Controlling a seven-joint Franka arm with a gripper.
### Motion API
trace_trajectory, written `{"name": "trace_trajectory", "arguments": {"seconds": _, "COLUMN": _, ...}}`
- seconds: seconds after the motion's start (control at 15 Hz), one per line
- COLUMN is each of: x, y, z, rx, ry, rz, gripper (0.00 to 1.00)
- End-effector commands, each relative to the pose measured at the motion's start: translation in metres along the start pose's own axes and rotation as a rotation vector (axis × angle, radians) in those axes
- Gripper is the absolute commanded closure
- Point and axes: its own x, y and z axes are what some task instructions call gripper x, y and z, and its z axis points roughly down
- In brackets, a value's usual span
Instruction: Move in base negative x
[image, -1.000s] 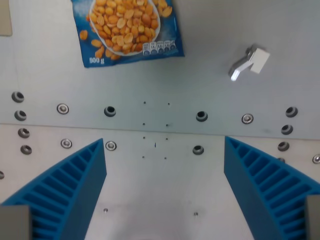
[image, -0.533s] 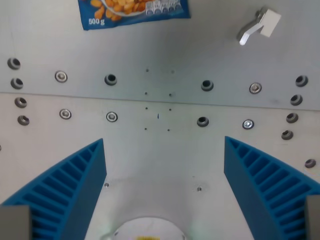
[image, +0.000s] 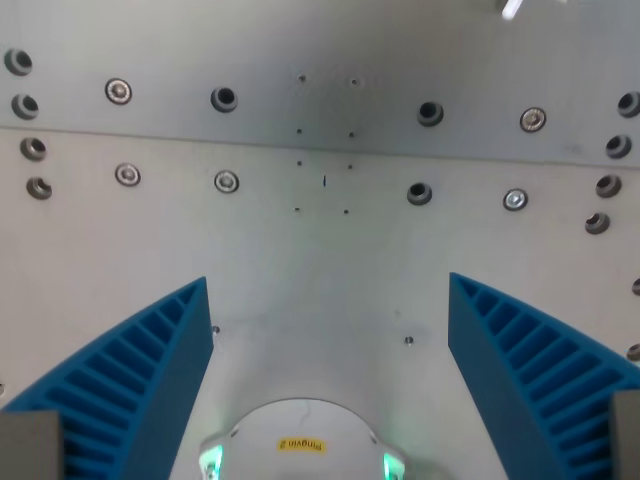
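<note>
1. Hand (image: 328, 380) is hanging spread wide, blue fingers (image: 140, 380) holding nothing.
2. Task names no object; nothing needs gripping.
3. Rigid metal desk (image: 320, 260), bolt holes ahead; white round base (image: 300, 440) sitting between fingers.

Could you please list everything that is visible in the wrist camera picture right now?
Metal plates: two, pale grey, filling the view, meeting at a seam across the upper part.
Bolts and bolt holes: many, silver and dark, in rows either side of the seam.
Small dots: a cluster, dark, upper middle, around a short mark.
Round device: one, white with a yellow label and green lights, bottom middle, partly cut off.
Shiny object: one, white, top edge towards the wrist view's right, mostly cut off; cannot tell what it is.
Gripper: one, with two blue ribbed fingers at bottom left and bottom right, wide apart, holding nothing.
</note>
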Motion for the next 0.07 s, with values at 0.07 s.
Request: {"name": "trace_trajectory", "arguments": {"seconds": 0.07, "x": -0.0264, "y": -0.0081, "z": 0.0014, "rx": -0.014, "ry": 0.102, "rz": 0.011, "gripper": 0.00}}
